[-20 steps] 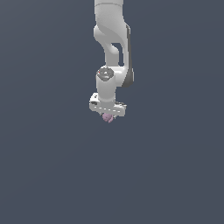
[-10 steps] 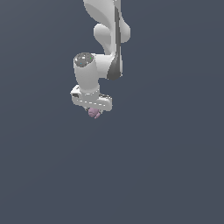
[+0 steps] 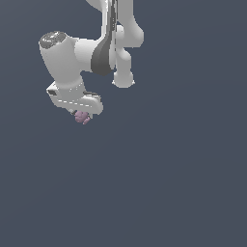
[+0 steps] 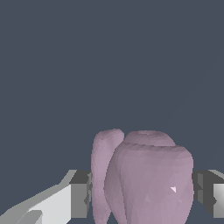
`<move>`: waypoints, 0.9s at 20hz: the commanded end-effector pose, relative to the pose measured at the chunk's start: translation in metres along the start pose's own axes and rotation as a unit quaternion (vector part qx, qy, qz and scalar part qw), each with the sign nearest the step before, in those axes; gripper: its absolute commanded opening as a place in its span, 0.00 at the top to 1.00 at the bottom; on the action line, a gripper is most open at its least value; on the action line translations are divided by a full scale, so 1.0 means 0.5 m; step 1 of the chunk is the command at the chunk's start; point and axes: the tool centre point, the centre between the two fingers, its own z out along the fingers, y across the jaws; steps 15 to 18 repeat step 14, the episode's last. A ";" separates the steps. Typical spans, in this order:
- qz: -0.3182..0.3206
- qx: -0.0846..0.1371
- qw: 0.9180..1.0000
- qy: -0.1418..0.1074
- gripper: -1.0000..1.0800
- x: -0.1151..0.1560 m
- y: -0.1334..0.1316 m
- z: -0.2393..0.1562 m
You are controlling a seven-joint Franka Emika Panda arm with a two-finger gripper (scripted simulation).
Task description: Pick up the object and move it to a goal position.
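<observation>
Object (image 3: pixel 82 116): a small pinkish-purple blob, lumpy and rounded, far narrower than the white hand above it. In the wrist view the object (image 4: pixel 142 177) fills the lower centre of the frame and shows two lobes: a thin, upright one on one side and a broader, faceted one beside it, with a small pale highlight on the broad lobe. Surface is matte and uniform in colour.

Markings: no brand, label or legible writing on the object, the arm or the background in either view.

Tool: the gripper (image 3: pixel 83 115) sits in the upper left of the exterior frame, below a bent white wrist housing with a dark grey cap. Its jaws are closed against the object, one dark-padded finger (image 4: pixel 79 193) pressing each flank; the object protrudes just beneath the hand.

Location: the object is held aloft in the upper left quarter of the exterior frame, touching nothing but the fingers.

Clearance: uniform dark blue-grey background on all sides. No surface edge, wall or obstacle is visible. The arm links occupy the upper centre.
</observation>
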 end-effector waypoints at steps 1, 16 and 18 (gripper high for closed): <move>-0.001 0.000 1.000 -0.001 1.00 0.016 0.027 -0.029; -0.001 0.000 1.000 -0.001 1.00 0.053 0.080 -0.084; -0.001 0.000 1.000 -0.001 1.00 0.053 0.080 -0.084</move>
